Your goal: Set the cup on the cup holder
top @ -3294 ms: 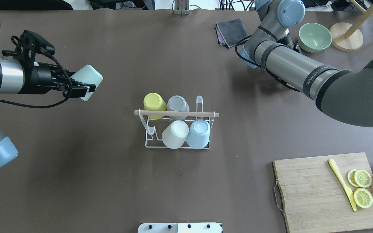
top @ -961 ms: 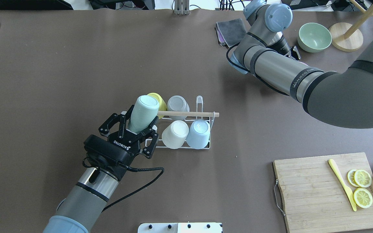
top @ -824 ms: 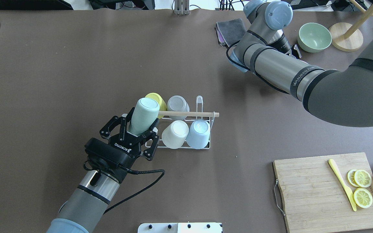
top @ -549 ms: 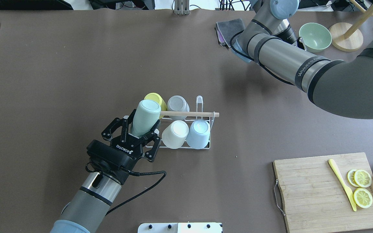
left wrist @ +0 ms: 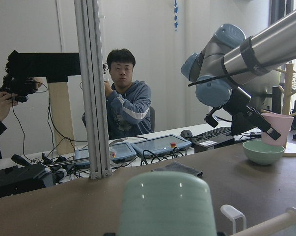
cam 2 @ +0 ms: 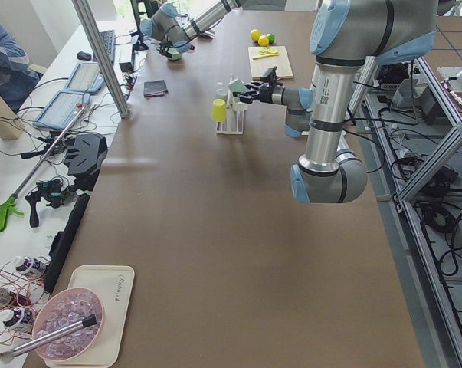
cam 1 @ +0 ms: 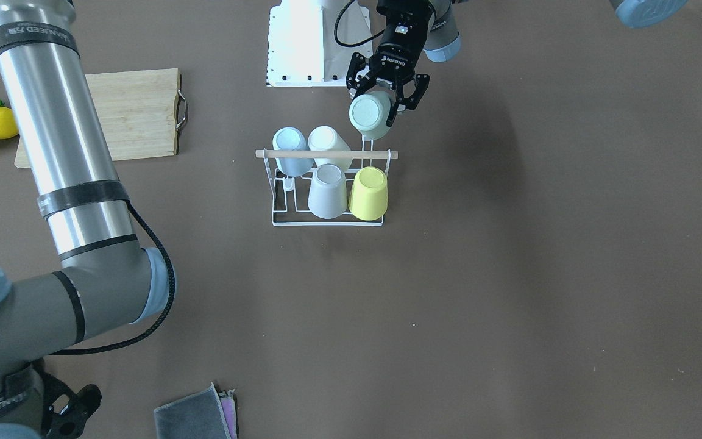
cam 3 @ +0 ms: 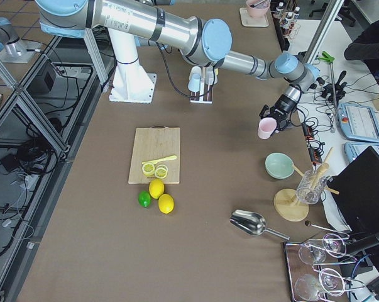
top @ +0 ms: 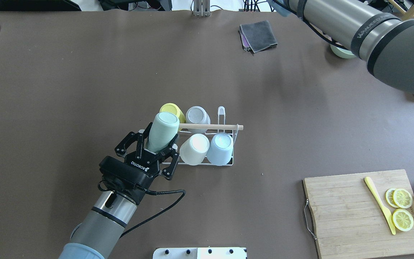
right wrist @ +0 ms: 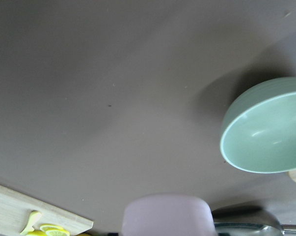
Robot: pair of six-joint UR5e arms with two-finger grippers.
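The left pincer is reaching in from the desk's near edge toward its middle and is gripping a mint cup low on its body, one finger on each side. The cup is hanging mouth down, its flat bottom turned upward. Its long axis is slanting up and away from the pincer toward the far edge, not standing plumb.

Just to the right, the cup holder is standing in the middle of the desk. The mint cup is sitting over the holder's near left corner, the one near slot with no cup on it. Pincer and cup are hiding the prong there, so I cannot tell whether the mouth is already over it.

A yellow cup and a grey cup are filling the far row, a white cup and a blue cup the near row. One free prong is showing at the far right.

The coming move probably means sliding the cup down along its own slant.

The right pincer is holding a pink cup by the desk's far right corner, well apart from the holder.
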